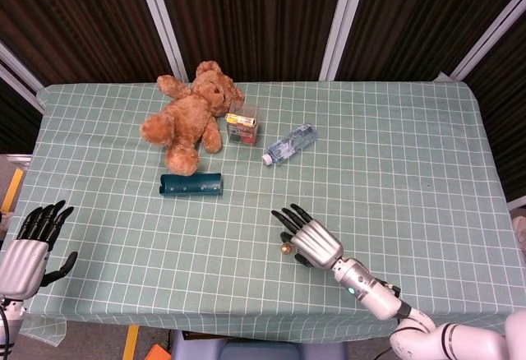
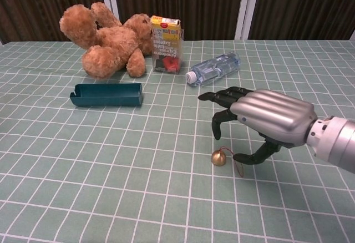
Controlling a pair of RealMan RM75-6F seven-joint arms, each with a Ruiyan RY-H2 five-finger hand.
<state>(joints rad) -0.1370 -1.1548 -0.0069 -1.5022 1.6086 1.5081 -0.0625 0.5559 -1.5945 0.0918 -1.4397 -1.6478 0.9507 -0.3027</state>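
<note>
Right hand: hovering low over the checked tablecloth near the front middle, fingers spread apart and holding nothing, palm facing down. Small brass bell with red cord: lying on the cloth just beside and below the fingertips; in the chest view it is sitting between the fingers and the thumb, whose tip is reaching down close to the cord; whether anything is touching the bell cannot be told.

Left hand: showing at the near left edge of the table in the head view, fingers apart, empty, well apart from the bell.

Further back: teal case lying flat; brown teddy bear lying behind it; yellow carton standing just beside the bear; clear water bottle lying on its side beside the carton.
</note>
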